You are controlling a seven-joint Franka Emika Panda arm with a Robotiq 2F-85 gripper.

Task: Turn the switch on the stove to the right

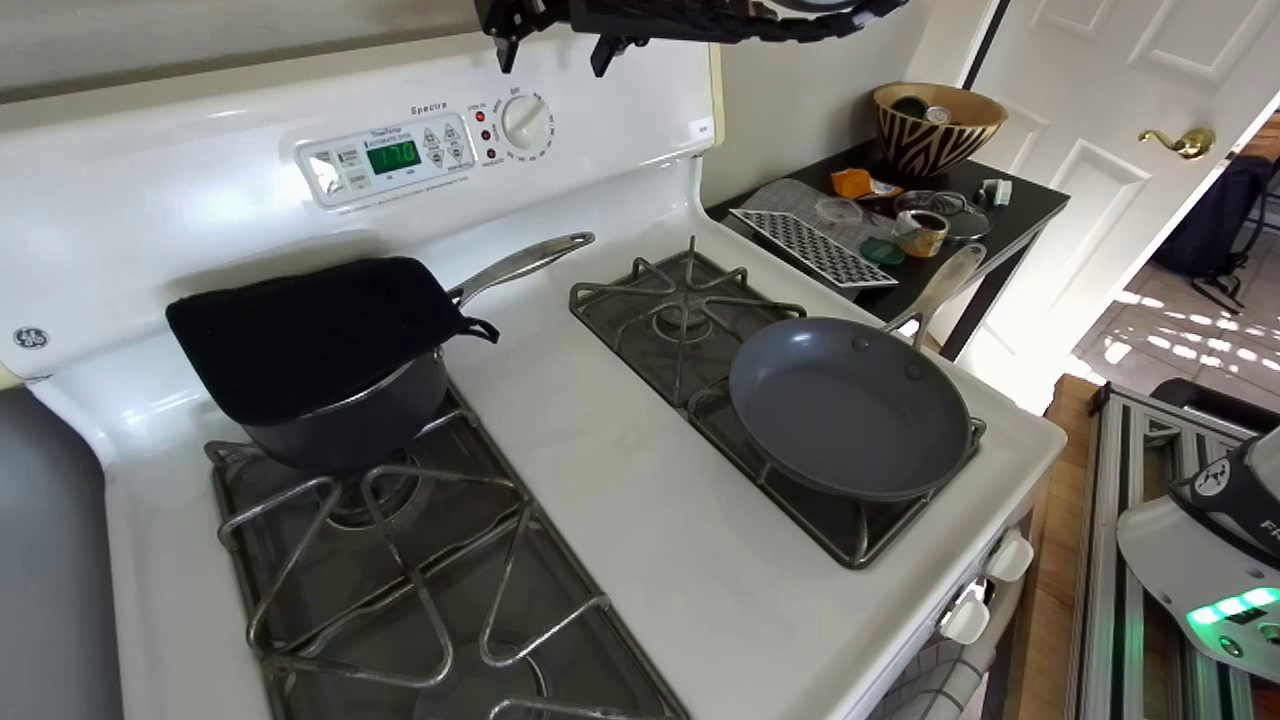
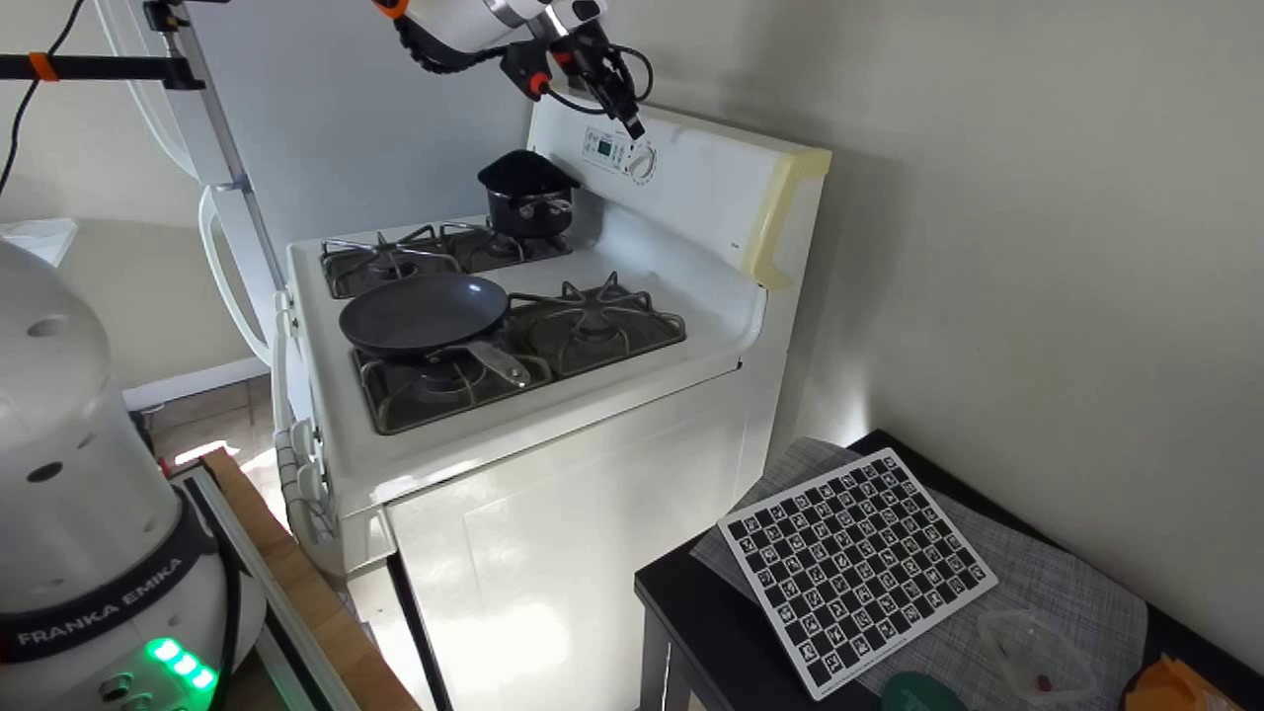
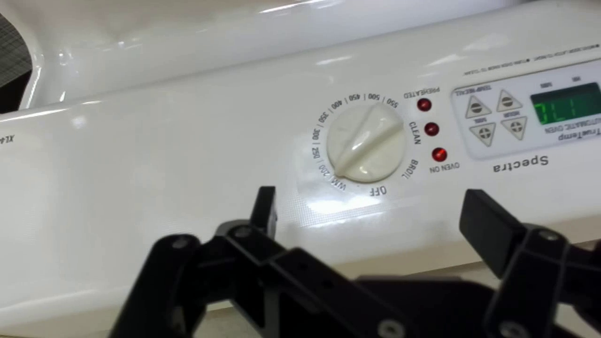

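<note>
Switch [image 3: 366, 142]: on the stove's [image 1: 605, 430] back panel [image 3: 211, 145], just ahead of the tool [image 3: 371, 199] and not touching it; its narrow end sits near WM [image 3: 339, 184], beside OFF [image 3: 378, 191].
Fingers [image 3: 265, 206]: spread wide, nothing gripped, the switch roughly centred ahead of their gap; likely the lining-up step, ahead of any grasp.
Switch ridge [image 3: 368, 139]: slanted to the fingers; the next move probably calls for easing forward to straddle it, closing, then twisting right.
OVEN ON light [image 3: 439, 154]: near, off to one side of the tool; looks lit, so the switch may already stand past OFF.
Display [image 3: 568, 104]: beyond that light, same side of the tool.
Saucepan [image 2: 518, 214]: well below the tool.
Frying pan [image 1: 850, 410]: below too, farther off.
</note>
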